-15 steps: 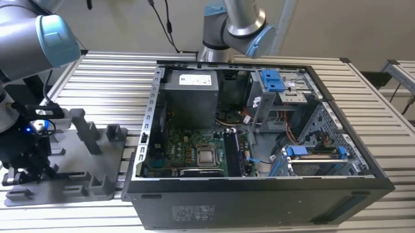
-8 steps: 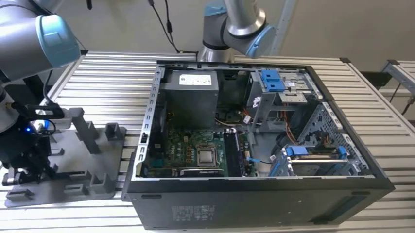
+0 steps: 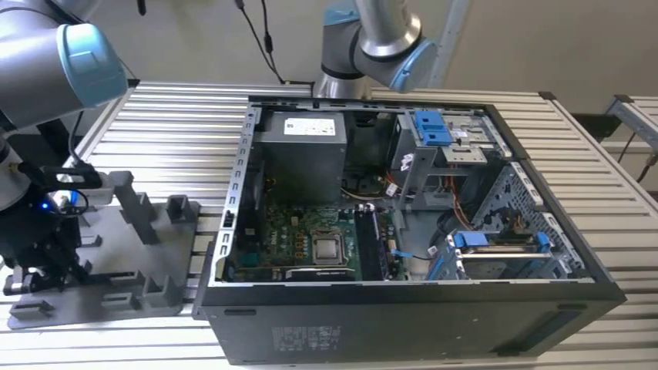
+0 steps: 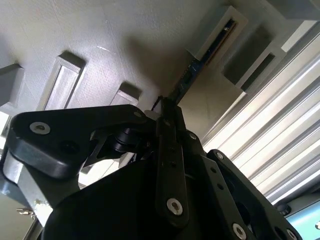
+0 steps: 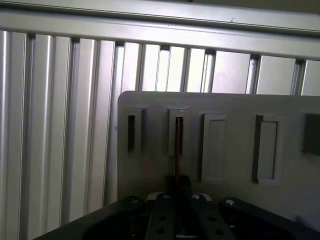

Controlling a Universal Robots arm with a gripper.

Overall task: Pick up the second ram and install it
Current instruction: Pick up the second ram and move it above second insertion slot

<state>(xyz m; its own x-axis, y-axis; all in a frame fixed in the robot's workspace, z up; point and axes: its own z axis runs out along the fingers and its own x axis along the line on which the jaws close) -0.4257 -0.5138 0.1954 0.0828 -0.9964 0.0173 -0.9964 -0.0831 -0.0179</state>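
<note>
Pincer: we see the pincer (image 4: 162, 109) closed tight on the second ram (image 4: 193, 74), one finger against each flat face and no gap showing.
Second ram: a thin dark stick that we meet edge-on in both wrist views. It runs from the fingertips (image 5: 184, 184) into a narrow slot of a raised post on the fixture plate (image 5: 235, 197). The end away from the pincer sits inside that slot.
Fixture plate: a grey plastic plate lying flat on the desk (image 3: 175, 108), close to the desk's edge on the exterior view's left. It carries a row of slotted posts; the ram's post has others just beside it.
Arm: in the exterior view the arm (image 3: 62, 54) reaches down over the plate, with its dark wrist low among the posts.
Computer case: the open computer case (image 3: 411, 327) lies on its side in the middle of the desk, just beside the plate. We cannot tell whether the two touch.
Inside the case: a grey power-supply box (image 3: 300, 154) toward the desk's far edge, with the green motherboard (image 3: 293, 239) nearer the front.
</note>
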